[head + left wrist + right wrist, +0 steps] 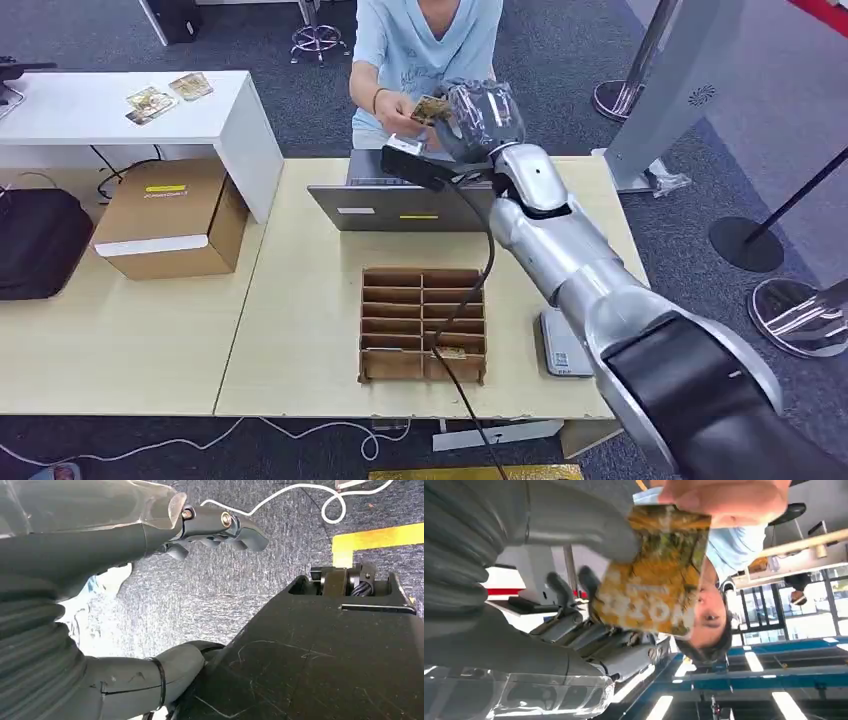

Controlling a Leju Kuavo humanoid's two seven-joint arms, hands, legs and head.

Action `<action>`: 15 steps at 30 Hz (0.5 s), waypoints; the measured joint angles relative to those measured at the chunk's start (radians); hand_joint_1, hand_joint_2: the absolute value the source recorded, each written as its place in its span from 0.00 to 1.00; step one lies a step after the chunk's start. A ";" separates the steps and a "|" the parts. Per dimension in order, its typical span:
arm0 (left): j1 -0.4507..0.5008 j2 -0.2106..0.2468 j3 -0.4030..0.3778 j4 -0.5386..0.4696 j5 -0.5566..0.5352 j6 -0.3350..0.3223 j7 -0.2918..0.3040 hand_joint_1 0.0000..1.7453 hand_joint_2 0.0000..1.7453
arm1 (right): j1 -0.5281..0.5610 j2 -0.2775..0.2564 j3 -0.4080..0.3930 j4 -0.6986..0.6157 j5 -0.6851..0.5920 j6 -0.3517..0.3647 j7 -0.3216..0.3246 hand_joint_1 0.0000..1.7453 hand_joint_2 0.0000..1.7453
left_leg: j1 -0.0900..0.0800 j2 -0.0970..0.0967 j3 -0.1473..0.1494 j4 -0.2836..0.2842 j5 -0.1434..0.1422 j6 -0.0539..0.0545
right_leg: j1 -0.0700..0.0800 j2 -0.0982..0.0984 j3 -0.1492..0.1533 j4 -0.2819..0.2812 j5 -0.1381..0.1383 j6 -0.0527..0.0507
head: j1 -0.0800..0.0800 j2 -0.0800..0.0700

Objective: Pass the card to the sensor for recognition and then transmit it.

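**Two hands at one card, past the laptop**

Two hands meet at the card (432,108): the robot's right hand (478,118), stretched out beyond the far table edge, and a person's hand (398,110) coming from the opposite side. Rt wrist view shows the card (651,575) btwn the thick grey thumb and the darker fingers (624,652), w/ the person's fingers (724,497) on the card's other end. So the person is holding the card, and robot's right hand is open, not gripping it.

Below the right hand, nearer the robot: an open laptop (400,205) at the far side of the wood table (300,300). A black cable (470,300) runs from the wrist area back across a slotted wooden card rack (423,325), which has one card in a near slot. A white flat device (560,345) lies on the table beneath the right forearm, just beside the rack.

Left hand (220,527) hangs over grey carpet, fingers stretched out, nothing in them.

Off to the far left of the right hand: cardboard box (172,218), and a white desk (120,110) w/ two more cards on it.
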 joint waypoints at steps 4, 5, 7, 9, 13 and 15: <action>0.001 0.000 0.003 0.000 0.006 0.005 0.002 0.00 1.00 | 0.002 0.006 0.000 0.014 -0.010 -0.007 -0.014 0.00 1.00 | 0.000 0.000 0.000 0.000 0.000 0.000 | 0.000 0.000 0.000 0.000 0.000 0.000 | 0.000 0.000; 0.001 0.000 0.007 0.000 0.007 0.006 0.002 0.00 1.00 | 0.002 0.007 -0.001 0.017 -0.010 -0.010 -0.016 0.00 1.00 | 0.000 0.000 0.000 0.000 0.000 0.000 | 0.000 0.000 0.000 0.000 0.000 0.000 | 0.000 0.000; 0.002 0.000 0.016 0.000 0.009 0.007 0.002 0.00 1.00 | 0.002 0.009 -0.002 0.022 -0.012 -0.016 -0.022 0.00 1.00 | 0.000 0.000 0.000 0.000 0.000 0.000 | 0.000 0.000 0.000 0.000 0.000 0.000 | 0.000 0.000; 0.002 0.000 0.019 0.000 0.013 0.008 0.003 0.00 1.00 | 0.003 0.010 -0.005 0.024 -0.020 -0.028 -0.034 0.00 1.00 | 0.000 0.000 0.000 0.000 0.000 0.000 | 0.000 0.000 0.000 0.000 0.000 0.000 | 0.000 0.000; 0.004 0.000 0.033 0.000 0.020 0.010 0.005 0.00 1.00 | 0.003 0.010 -0.026 0.025 -0.046 -0.051 -0.059 0.00 1.00 | 0.000 0.000 0.000 0.000 0.000 0.000 | 0.000 0.000 0.000 0.000 0.000 0.000 | 0.000 0.000; 0.004 0.000 0.042 0.000 0.022 0.012 0.008 0.00 1.00 | 0.006 0.009 -0.045 0.025 -0.077 -0.061 -0.068 0.00 1.00 | 0.000 0.000 0.000 0.000 0.000 0.000 | 0.000 0.000 0.000 0.000 0.000 0.000 | 0.000 0.000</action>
